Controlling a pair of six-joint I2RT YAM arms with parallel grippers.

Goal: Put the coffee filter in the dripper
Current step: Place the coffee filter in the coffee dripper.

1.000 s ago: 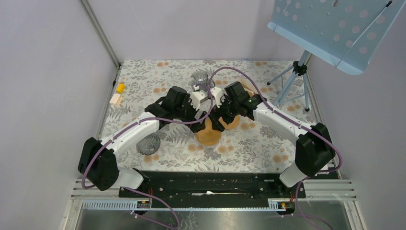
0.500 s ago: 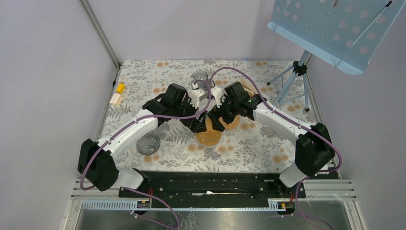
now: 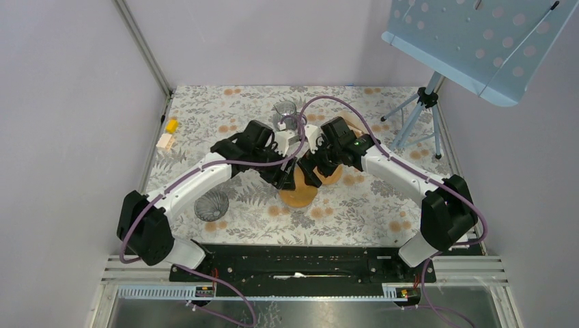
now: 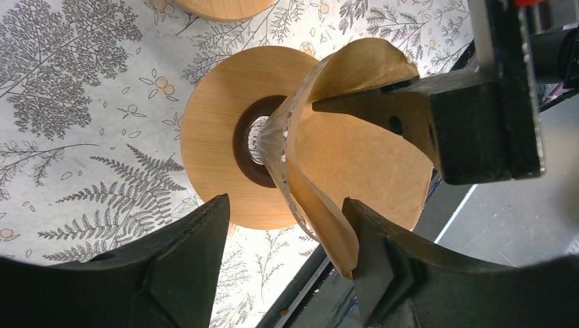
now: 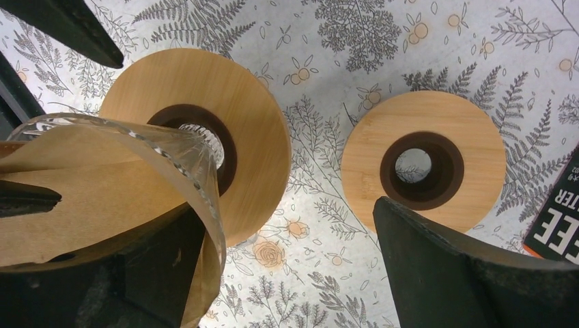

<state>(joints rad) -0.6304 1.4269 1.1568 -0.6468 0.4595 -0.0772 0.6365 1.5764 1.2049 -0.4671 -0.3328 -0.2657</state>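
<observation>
Top view, dripper [image 3: 298, 193]: stands on its round wooden foot at the middle of the flowered surface [image 3: 382, 208], half hidden under both arms.
Top view, left pincer [image 3: 284, 180]: over the dripper's 10 o'clock edge; its jaws cannot be read from here.
Top view, right pincer [image 3: 308, 175]: over the dripper's 1 o'clock edge.
Top view, second wooden ring [image 3: 333, 176]: just beside the dripper, at its 2 o'clock.
Left wrist, coffee filter [image 4: 355, 160]: brown paper, folded in on itself, sitting in the dripper's glass cone.
Left wrist, left pincer: closing, jaws apart; the filter's loose edge hangs between them, against the finger at 5 o'clock.
Left wrist, right pincer's finger [image 4: 437, 116]: reaches in from 3 o'clock onto the filter's fold.
Right wrist, right pincer: released, jaws wide; filter and glass rim lie against the finger at 8 o'clock, and the second wooden ring shows in the gap.
</observation>
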